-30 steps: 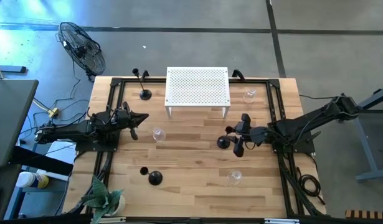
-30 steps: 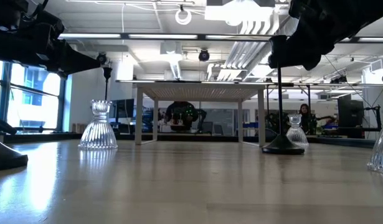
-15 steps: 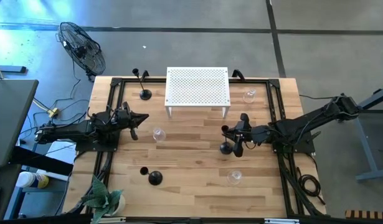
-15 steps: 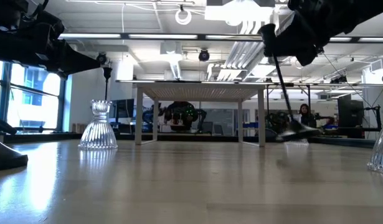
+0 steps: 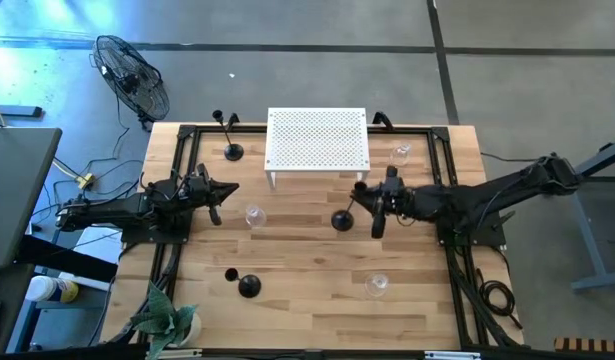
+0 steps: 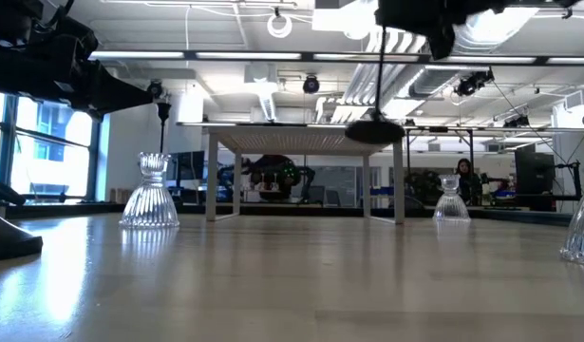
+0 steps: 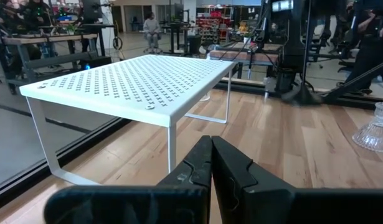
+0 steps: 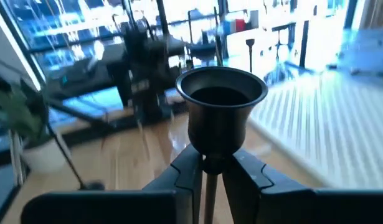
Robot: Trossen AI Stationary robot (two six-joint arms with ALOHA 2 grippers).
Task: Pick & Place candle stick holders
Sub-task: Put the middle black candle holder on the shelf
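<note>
- Candle stick holders: three black ones on view; one (image 5: 343,220) held by the right gripper (image 5: 379,202), clear of the table (image 5: 307,270) in the low view, just in front of the white perforated rack (image 5: 317,139); its round base (image 6: 373,130) hangs level with the rack top, stem (image 6: 381,76) upright
- Right wrist view: fingers (image 8: 186,175) closed on the stem just under the cup (image 8: 221,99); cup stands above the fingers
- Second holder (image 5: 233,151) upright at the rack's left end, near the far edge; third (image 5: 248,286) near the front left, close to the potted plant (image 5: 167,322)
- Left gripper (image 5: 219,201): at the left side of the table, jaws pressed together, holding nothing; left wrist view looks toward the rack
- Clear glass holders: one (image 5: 254,216) near the left gripper; one (image 5: 376,286) front right; one (image 5: 402,154) beside the rack's right end
</note>
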